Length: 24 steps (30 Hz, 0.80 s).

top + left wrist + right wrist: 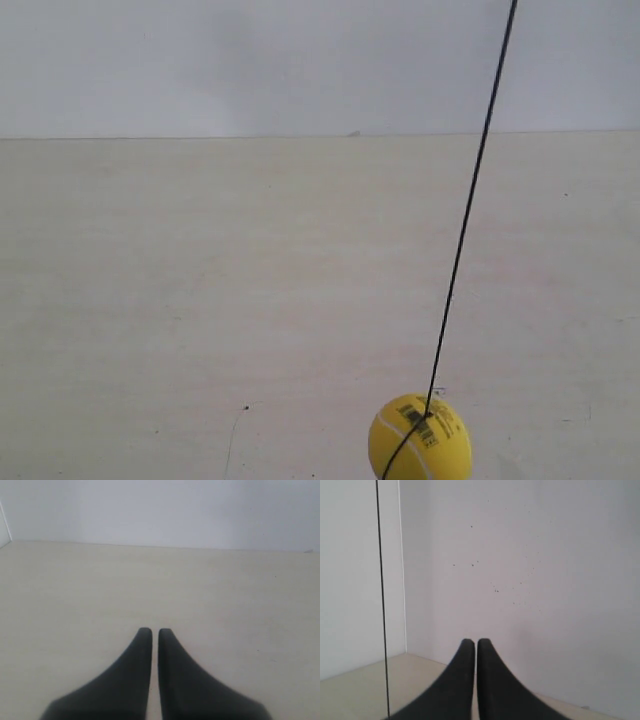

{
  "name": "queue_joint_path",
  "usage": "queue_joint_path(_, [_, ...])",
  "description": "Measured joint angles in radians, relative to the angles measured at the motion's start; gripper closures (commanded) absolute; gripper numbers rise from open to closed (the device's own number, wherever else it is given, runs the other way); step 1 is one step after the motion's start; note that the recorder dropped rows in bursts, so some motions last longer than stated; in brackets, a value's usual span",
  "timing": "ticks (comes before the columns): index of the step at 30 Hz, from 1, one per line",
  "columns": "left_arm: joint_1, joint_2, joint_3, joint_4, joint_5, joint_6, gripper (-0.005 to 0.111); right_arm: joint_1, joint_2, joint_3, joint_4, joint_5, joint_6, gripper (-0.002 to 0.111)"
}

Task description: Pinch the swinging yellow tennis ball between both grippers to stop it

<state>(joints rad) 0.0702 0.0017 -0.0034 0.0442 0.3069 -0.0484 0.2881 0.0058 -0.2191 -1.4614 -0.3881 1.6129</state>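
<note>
The yellow tennis ball [420, 440] hangs low at the exterior view's bottom edge, right of centre, its barcode label facing up. A thin black string [470, 205] runs from it up to the top right. No gripper shows in the exterior view. In the left wrist view my left gripper [155, 632] is shut with nothing between its black tips, pointing over bare table; the ball is out of that view. My right gripper [475, 643] is shut too, empty, aimed at the white wall. The string [381, 595] crosses that view as a vertical line; the ball is hidden there.
A pale cream table [200, 300] fills most of the exterior view and meets a white wall [250, 60] at the back. A wall corner [401, 570] shows in the right wrist view. A few small dark specks mark the wall.
</note>
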Motion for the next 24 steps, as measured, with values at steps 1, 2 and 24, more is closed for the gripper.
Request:
queue_joint_path(1, [0.000, 0.000, 0.000, 0.000, 0.000, 0.000, 0.102, 0.000, 0.000, 0.000, 0.000, 0.000, 0.000, 0.108])
queue_joint_path(2, [0.000, 0.000, 0.000, 0.000, 0.000, 0.000, 0.102, 0.000, 0.000, 0.000, 0.000, 0.000, 0.000, 0.108])
queue_joint_path(24, [0.000, 0.000, 0.000, 0.002, 0.000, 0.000, 0.102, 0.000, 0.000, 0.000, 1.167, 0.003, 0.002, 0.108])
